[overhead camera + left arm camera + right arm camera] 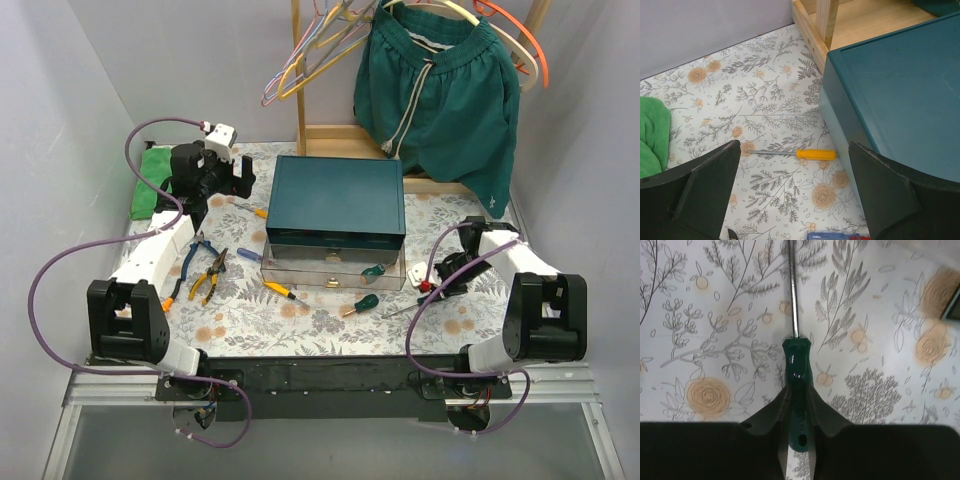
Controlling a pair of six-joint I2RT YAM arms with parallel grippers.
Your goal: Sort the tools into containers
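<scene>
My left gripper (222,178) (794,167) is open and empty. It hovers over a yellow-orange screwdriver (815,154) (258,211) that lies against the left side of the dark teal box (335,195) (900,95). A blue-red handle (840,236) shows at the bottom edge. My right gripper (443,284) (799,392) is shut on a green-handled screwdriver (797,362) low over the floral mat, its shaft (400,308) pointing left. One clear drawer stands pulled out in front of the box, one green screwdriver (375,270) inside. Another green screwdriver (362,303), a yellow one (280,290) and pliers (212,275) lie on the mat.
A green folded cloth (150,180) (652,130) lies at the back left. A wooden rack (345,140) (860,20) stands behind the box with hangers (310,50) and green shorts (440,90). Grey walls close in both sides.
</scene>
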